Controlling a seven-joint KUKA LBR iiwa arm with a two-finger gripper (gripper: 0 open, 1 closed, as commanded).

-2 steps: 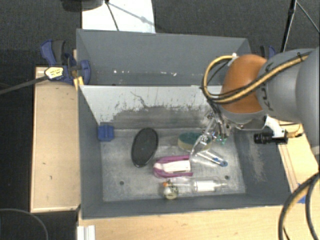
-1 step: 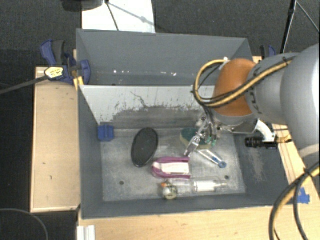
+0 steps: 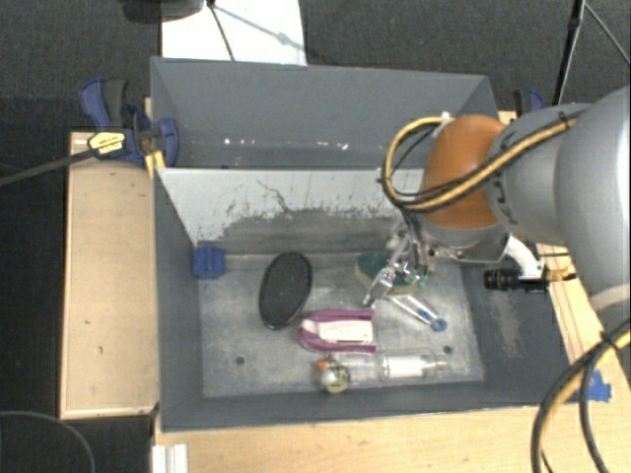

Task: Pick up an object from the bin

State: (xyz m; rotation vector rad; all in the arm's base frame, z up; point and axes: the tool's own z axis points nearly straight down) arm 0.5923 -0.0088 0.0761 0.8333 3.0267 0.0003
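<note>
I see the arm (image 3: 567, 180) reaching into the grey bin (image 3: 296, 116) from the right. It has an orange cover (image 3: 463, 180) with yellow and black cables looped round it. The gripper (image 3: 386, 286) hangs low over the right middle of the bin floor. I cannot tell if it is open or closed, and I cannot see anything held in it.

Two things lie closest to the gripper. A green round thing (image 3: 371, 263) lies just on its far side, partly hidden by it. A clear stick (image 3: 418, 311) with a blue end lies just on its near right side and slants toward the right. I cannot tell if the gripper touches either one.

A bit nearer and to the left lies a purple and white thing (image 3: 340, 331). Nearer still, close to the near wall, a clear tube (image 3: 394, 368) lies on its side with a round knob at its left end. A black oval thing (image 3: 285, 289) lies left of the middle. A small blue block (image 3: 209, 261) sits by the left wall, well apart from the rest.
</note>
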